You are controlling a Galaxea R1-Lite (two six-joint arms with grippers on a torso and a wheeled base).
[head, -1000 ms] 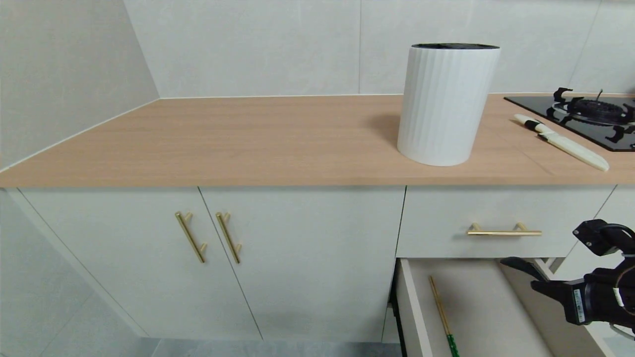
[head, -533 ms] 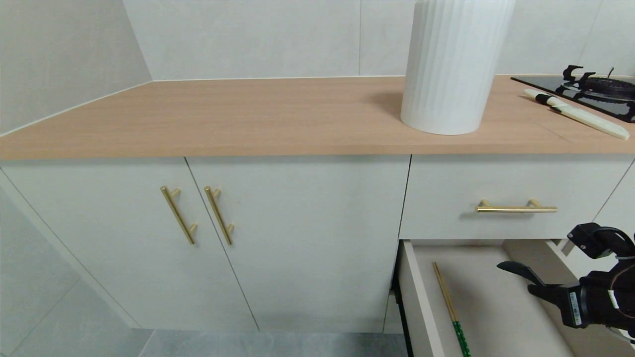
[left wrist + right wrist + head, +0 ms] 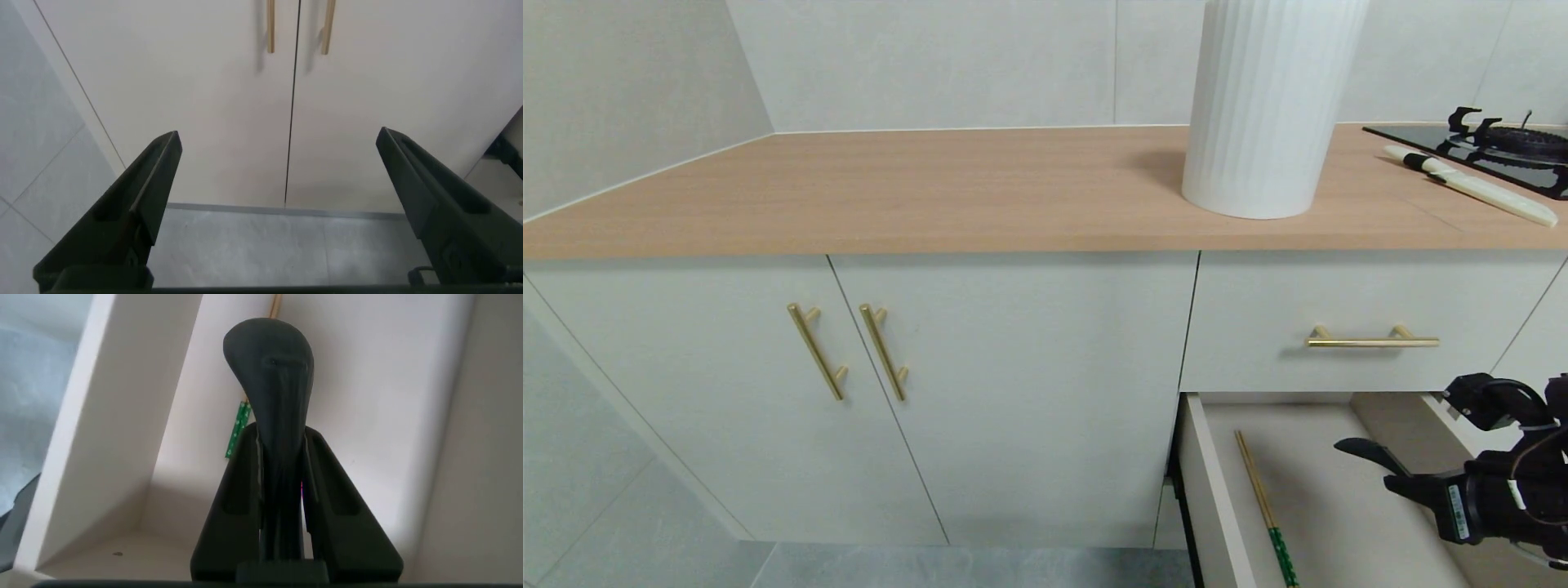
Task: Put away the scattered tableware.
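- The left black pincer (image 3: pixel 278 143) hangs low in front of the pale cabinet doors with gold bar handles (image 3: pixel 890 392), its jaws spread wide with nothing between them (far from any tableware).
- The tall white ribbed cylinder (image 3: pixel 1270 106) stands upright on the light wooden worktop (image 3: pixel 931 188), above the seam between cabinet and drawers.
- A pair of wooden chopsticks with green ends (image 3: pixel 1260 502) lies flat in the open lower white drawer (image 3: pixel 1205 490), near its left wall, running front to back (these look already put away).
- The right black pincer (image 3: pixel 1349 446) sits over that drawer, to the right of the chopsticks and apart from them. Its jaws are closed on a black spoon-like utensil. The arm is held low and tilted downward, pointing left across the drawer.
- The cream knife with a black band (image 3: pixel 1474 188) lies on the worktop just beside the black gas hob (image 3: pixel 1503 143). It is above the right pincer and a little to its right. Its long axis slants from back-left to front-right, with the banded end farther back.
- The right arm is clearly the nearer one. Reaching the knife would likely mean parting the jaws to leave the utensil in the drawer, rising clear and turning them across that slant.
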